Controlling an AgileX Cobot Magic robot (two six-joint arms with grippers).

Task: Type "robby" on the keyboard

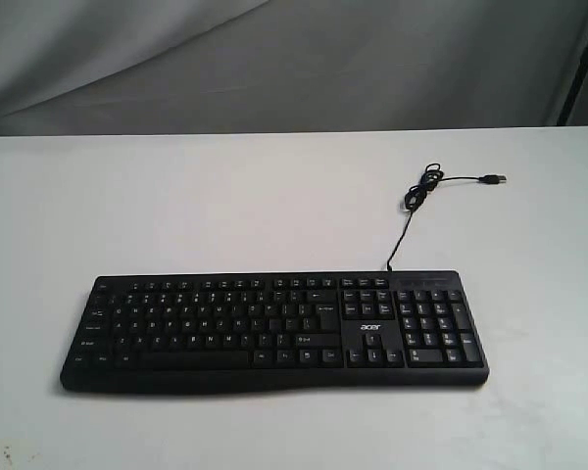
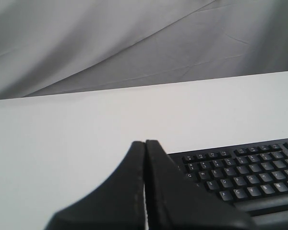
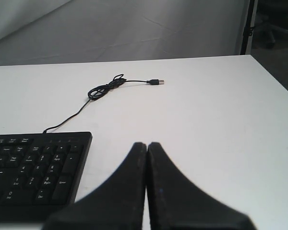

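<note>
The black keyboard (image 1: 274, 331) with white legends and an "acer" logo lies across the near middle of the white table. Its thin black USB cable (image 1: 421, 191) runs back to a coil and a loose plug. Neither arm shows in the exterior view. In the left wrist view my left gripper (image 2: 145, 142) is shut with nothing in it, just off the keyboard's (image 2: 245, 170) letter end. My right gripper (image 3: 147, 144) is shut and empty too, beside the number-pad end of the keyboard (image 3: 36, 165), over bare table.
The white table (image 1: 176, 196) stretches behind the keyboard to a grey cloth backdrop (image 1: 294, 59). The cable's plug (image 3: 157, 82) lies loose on the table. The table's side edge (image 3: 273, 76) runs on the right arm's side, with a dark stand (image 3: 247, 26) beyond it.
</note>
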